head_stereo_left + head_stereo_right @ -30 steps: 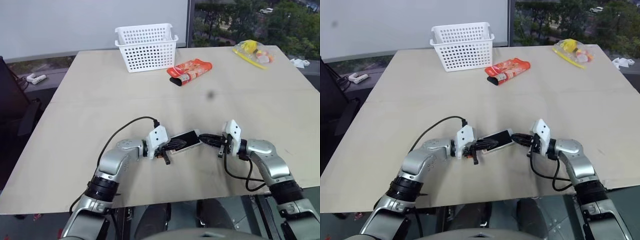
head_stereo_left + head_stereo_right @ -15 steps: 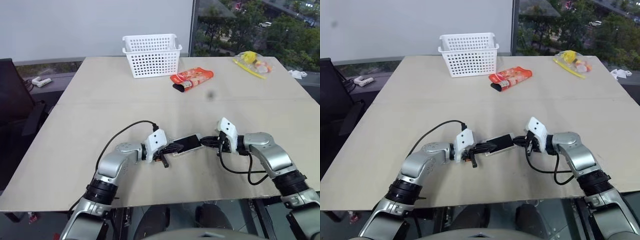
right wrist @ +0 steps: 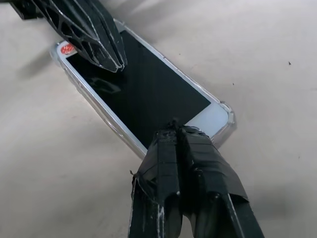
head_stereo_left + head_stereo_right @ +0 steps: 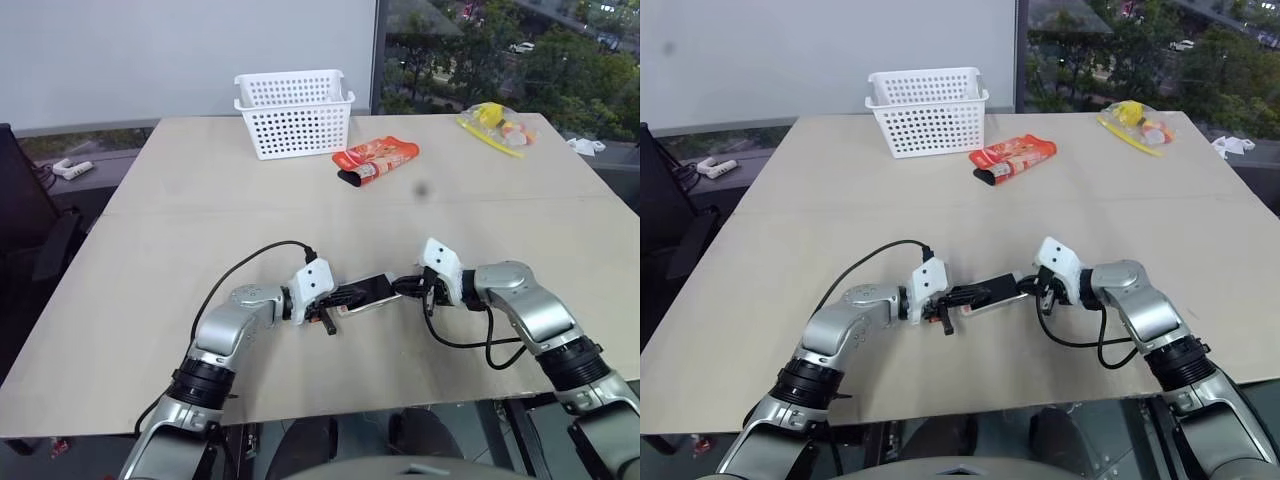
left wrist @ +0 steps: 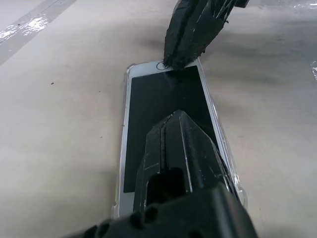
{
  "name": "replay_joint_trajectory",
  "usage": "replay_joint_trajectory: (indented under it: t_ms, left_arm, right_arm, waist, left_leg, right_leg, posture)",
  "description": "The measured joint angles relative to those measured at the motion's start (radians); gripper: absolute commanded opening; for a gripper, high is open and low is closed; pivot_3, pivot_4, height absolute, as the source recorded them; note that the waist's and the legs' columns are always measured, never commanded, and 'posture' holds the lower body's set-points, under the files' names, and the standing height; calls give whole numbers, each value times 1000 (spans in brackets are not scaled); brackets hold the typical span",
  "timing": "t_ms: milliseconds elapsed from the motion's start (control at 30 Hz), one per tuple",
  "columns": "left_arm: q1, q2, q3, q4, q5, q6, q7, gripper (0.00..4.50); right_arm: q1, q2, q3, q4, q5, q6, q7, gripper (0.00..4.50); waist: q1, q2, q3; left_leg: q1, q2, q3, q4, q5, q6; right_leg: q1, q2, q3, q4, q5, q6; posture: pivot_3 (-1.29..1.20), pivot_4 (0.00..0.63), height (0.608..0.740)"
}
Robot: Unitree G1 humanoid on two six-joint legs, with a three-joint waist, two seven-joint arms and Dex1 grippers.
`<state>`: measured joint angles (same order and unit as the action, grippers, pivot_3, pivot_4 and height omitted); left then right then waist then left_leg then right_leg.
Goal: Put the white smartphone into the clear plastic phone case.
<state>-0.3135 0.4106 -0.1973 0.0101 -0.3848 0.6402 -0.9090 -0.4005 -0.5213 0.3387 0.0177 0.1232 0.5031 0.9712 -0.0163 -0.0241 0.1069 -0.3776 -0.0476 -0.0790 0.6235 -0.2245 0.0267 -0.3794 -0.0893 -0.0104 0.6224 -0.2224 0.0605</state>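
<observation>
The white smartphone (image 4: 368, 292) lies screen up on the table near its front edge. The clear plastic phone case (image 3: 227, 120) shows as a transparent rim around the phone's edges and corners. My left gripper (image 5: 178, 116) is shut, and its tip rests over the left half of the black screen (image 5: 163, 96). Shut as well, my right gripper (image 3: 177, 128) points down at the white bezel on the phone's right end. In the head views the two grippers (image 4: 345, 296) (image 4: 402, 286) meet the phone from opposite ends. Neither holds anything.
A white perforated basket (image 4: 295, 112) stands at the back of the table. A red snack pouch (image 4: 376, 160) lies to its right, and a yellow-and-clear bag (image 4: 490, 120) farther right. A black cable (image 4: 250, 262) loops from my left wrist.
The head camera has shifted. My right gripper has tipped downward and edged in onto the phone's right end. The left gripper and the phone have stayed put.
</observation>
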Motion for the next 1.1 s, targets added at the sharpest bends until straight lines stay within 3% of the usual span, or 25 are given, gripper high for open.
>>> replay_joint_trajectory:
  t_ms: [300, 833, 1100]
  left_arm:
    - [0, 0, 0, 3, 11, 0, -1, 0]
    - [3, -2, -2, 4, 28, 0, -1, 0]
    - [3, -3, -2, 7, 29, 0, -1, 0]
  right_arm:
    - [-1, -6, 36, 21, -96, -141, -3, 91]
    - [20, -20, 45, 221, -172, -629, -6, 91]
    - [16, -15, 64, 339, -229, -831, -83, 91]
  waist:
    - [1, 0, -4]
    - [1, -1, -12]
    - [2, -1, -16]
  left_leg:
    - [0, 0, -1, 0, -1, -2]
    - [-1, 0, -3, -9, -1, -2]
    - [0, 1, -4, -10, -2, -2]
  right_leg:
    - [1, 0, -1, 0, -1, -1]
    - [4, -1, -3, -15, -1, -1]
    - [5, 0, -4, -17, -1, -1]
  posture:
    - [0, 150, 740]
    - [0, 150, 740]
    - [0, 150, 740]
